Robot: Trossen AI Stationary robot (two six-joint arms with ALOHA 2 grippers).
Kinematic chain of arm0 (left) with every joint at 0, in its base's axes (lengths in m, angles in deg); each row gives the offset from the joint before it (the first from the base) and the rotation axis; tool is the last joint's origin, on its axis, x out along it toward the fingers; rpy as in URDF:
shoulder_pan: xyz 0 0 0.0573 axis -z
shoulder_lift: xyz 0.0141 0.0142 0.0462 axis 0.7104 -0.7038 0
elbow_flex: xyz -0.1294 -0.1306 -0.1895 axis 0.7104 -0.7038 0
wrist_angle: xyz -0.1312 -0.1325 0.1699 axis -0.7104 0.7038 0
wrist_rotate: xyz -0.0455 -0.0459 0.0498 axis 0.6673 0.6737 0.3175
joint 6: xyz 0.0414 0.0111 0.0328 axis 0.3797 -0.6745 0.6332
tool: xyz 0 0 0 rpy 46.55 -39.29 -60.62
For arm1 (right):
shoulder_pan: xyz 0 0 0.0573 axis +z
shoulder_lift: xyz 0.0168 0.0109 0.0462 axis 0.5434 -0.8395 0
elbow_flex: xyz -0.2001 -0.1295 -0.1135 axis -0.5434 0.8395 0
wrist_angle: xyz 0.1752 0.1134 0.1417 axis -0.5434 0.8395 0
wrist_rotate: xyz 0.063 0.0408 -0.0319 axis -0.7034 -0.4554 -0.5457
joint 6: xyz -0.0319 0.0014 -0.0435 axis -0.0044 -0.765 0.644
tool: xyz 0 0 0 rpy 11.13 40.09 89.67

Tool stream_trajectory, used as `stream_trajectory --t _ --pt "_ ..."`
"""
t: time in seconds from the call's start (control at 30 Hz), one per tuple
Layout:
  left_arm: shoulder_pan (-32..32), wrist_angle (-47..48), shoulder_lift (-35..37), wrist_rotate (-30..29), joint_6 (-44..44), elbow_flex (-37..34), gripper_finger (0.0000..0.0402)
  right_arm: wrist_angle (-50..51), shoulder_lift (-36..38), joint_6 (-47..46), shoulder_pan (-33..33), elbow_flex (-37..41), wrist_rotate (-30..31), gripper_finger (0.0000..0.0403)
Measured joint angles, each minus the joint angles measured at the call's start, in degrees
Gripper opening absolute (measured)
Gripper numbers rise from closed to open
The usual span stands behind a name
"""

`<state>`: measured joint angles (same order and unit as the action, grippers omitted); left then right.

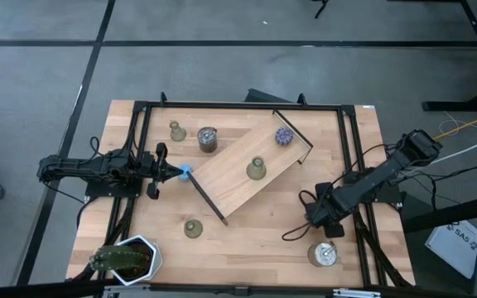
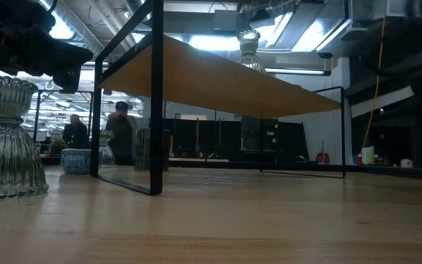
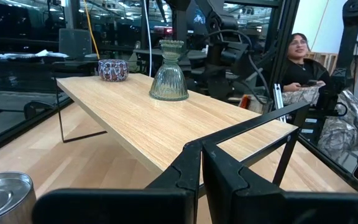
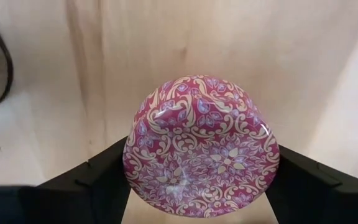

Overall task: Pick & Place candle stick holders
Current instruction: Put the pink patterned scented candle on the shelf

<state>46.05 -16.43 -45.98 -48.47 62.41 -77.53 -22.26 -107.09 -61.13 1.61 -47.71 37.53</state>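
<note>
The silver tin (image 3: 4, 196) is cut off by the left wrist view's edge. In the high view the right gripper (image 1: 320, 217) hides the patterned puck (image 4: 201, 146) between its fingers. The potted plant (image 1: 127, 260) is wholly in view there.

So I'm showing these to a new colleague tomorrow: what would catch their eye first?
Probably the tilted wooden shelf on its black frame, mid-table, with a ribbed glass candle stick holder standing on it and a patterned puck near its far corner. Next, the pink floral puck sitting between the right end effector's fingers. A potted plant fills the near left corner.
</note>
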Motion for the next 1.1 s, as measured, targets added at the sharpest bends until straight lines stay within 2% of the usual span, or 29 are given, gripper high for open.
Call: stream_trajectory --t 0.47,1.1 --pt "0.0 0.0 0.0 0.0 0.0 0.0 0.0011 14.2 4.5 1.9 -7.1 -11.8 -1.3 0.0303" --pt "0.0 0.0 0.0 0.0 0.0 0.0 0.0013 29.7 4.7 8.4 -23.9 -36.0 -2.9 0.0303"
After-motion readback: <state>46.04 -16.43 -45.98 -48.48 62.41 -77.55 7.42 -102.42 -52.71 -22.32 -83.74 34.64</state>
